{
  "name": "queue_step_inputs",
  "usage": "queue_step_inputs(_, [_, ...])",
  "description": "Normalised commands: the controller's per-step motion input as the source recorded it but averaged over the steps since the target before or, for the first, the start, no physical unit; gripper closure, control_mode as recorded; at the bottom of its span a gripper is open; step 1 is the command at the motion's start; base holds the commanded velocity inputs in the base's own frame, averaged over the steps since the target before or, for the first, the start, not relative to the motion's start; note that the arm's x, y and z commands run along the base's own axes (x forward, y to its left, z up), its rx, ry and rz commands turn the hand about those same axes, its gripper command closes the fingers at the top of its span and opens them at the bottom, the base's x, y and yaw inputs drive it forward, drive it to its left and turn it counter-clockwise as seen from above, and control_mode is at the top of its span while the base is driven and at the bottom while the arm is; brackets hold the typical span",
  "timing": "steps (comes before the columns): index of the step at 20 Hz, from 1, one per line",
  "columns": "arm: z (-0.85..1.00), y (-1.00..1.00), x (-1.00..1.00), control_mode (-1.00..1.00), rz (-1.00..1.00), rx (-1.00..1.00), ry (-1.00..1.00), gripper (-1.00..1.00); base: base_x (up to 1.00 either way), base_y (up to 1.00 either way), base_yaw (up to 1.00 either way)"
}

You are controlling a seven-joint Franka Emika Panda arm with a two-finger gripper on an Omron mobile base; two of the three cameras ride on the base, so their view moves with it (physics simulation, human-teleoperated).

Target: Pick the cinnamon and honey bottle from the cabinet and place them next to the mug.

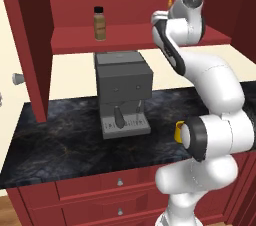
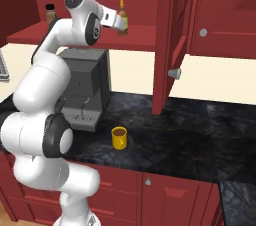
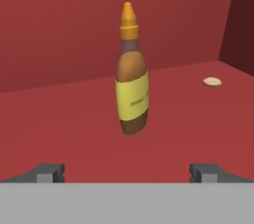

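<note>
Left base view: my arm reached up toward the cabinet [image 1: 30,35]; the cinnamon [image 1: 100,23] stood upright on the shelf above the coffee machine [image 1: 122,92], well to the left of my wrist.

Right base view: my claw [image 2: 117,24] was level with the honey bottle [image 2: 122,18], which stood upright on the shelf just beyond it; the mug [image 2: 119,138] sat on the counter below, right of the coffee machine.

Hand view: the honey bottle lay straight ahead, centred between my fingertips [image 3: 48,172], long axis vertical. My claw was fully spread and held nothing. The bottle showed an orange pointed tip, amber body and yellow label.
</note>
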Motion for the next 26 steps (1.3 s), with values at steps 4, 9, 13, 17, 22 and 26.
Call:
queue_step_inputs(4, [0.0,-0.09,0.38,-1.0,0.0,0.0,0.0,-1.0,0.0,0.0,0.0])
queue_step_inputs(9, [0.0,-0.13,0.18,-1.0,0.0,0.0,0.0,-1.0,0.0,0.0,0.0])
queue_step_inputs(13, [0.0,-0.07,0.22,-1.0,0.0,0.0,0.0,-1.0,0.0,0.0,0.0])
queue_step_inputs(17, [0.0,0.0,0.26,-1.0,0.0,0.0,0.0,-1.0,0.0,0.0,0.0])
queue_step_inputs(22, [-0.02,0.0,0.17,-1.0,0.0,0.0,0.0,-1.0,0.0,0.0,0.0])
queue_step_inputs(26, [-0.06,0.0,0.1,-1.0,-0.01,0.0,0.01,-1.0,0.0,0.0,0.0])
